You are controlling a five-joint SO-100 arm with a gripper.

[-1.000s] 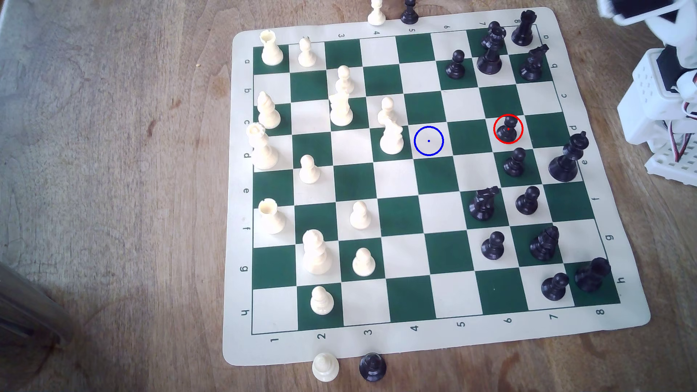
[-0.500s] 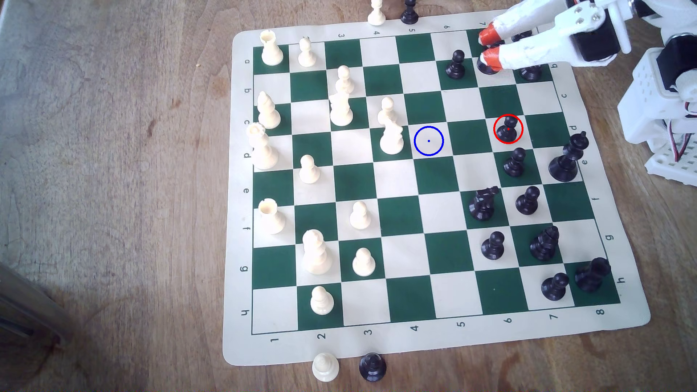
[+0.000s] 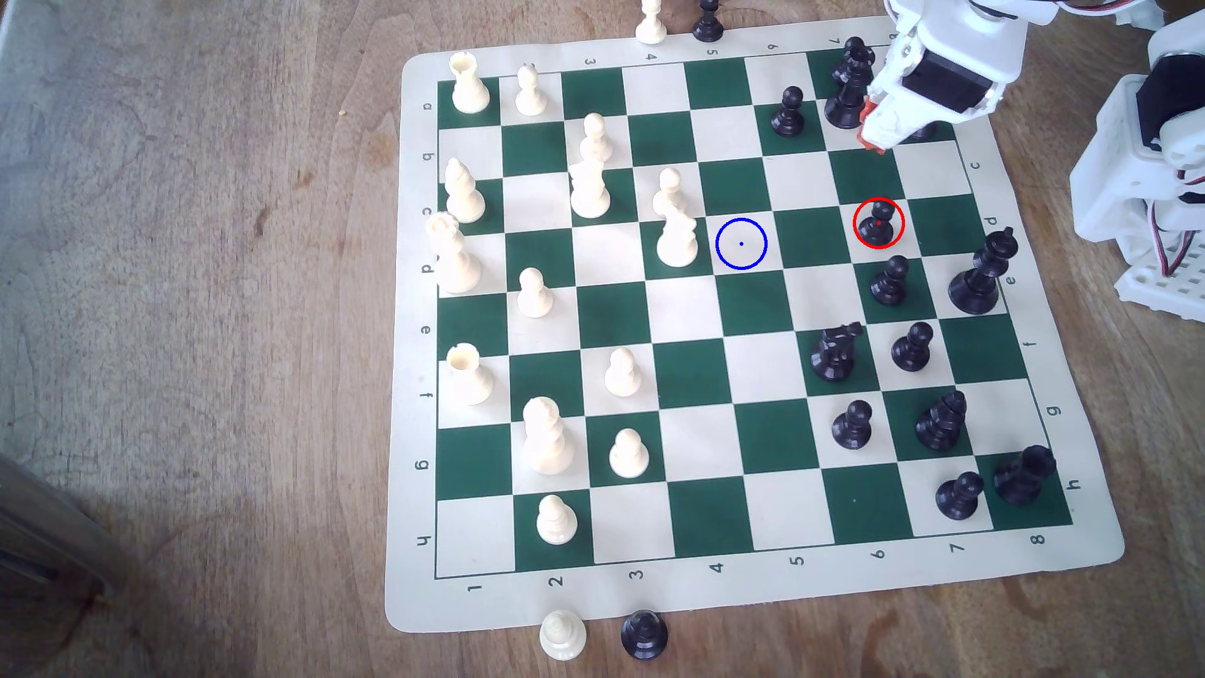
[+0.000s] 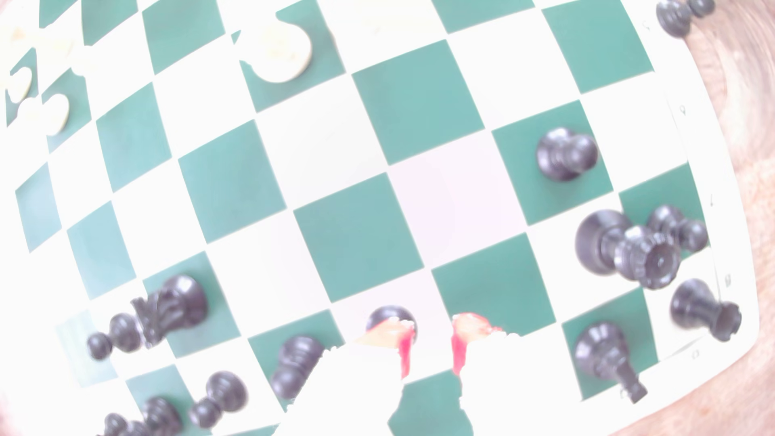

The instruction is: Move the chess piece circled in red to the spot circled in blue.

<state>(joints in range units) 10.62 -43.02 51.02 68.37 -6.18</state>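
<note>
The chess piece circled in red is a small black pawn standing on a cream square on the exterior view's right side of the board. The spot circled in blue is a bare cream square two columns to its left. My gripper hovers above the board, just beyond the pawn toward the far edge, with its red-tipped fingers pointing down. In the wrist view the gripper is open, with board showing between its tips. The pawn's round base peeks out behind one fingertip.
A black queen and a black pawn stand close beside the gripper. Another black pawn sits one square nearer than the circled pawn. A white knight borders the blue-ringed square on the left. The arm's base is off the board's right edge.
The arm swung in from the upper right. Half a second ago the fingers reached leftward over the black queen. Now they have tipped downward and drawn back toward the circled pawn.
</note>
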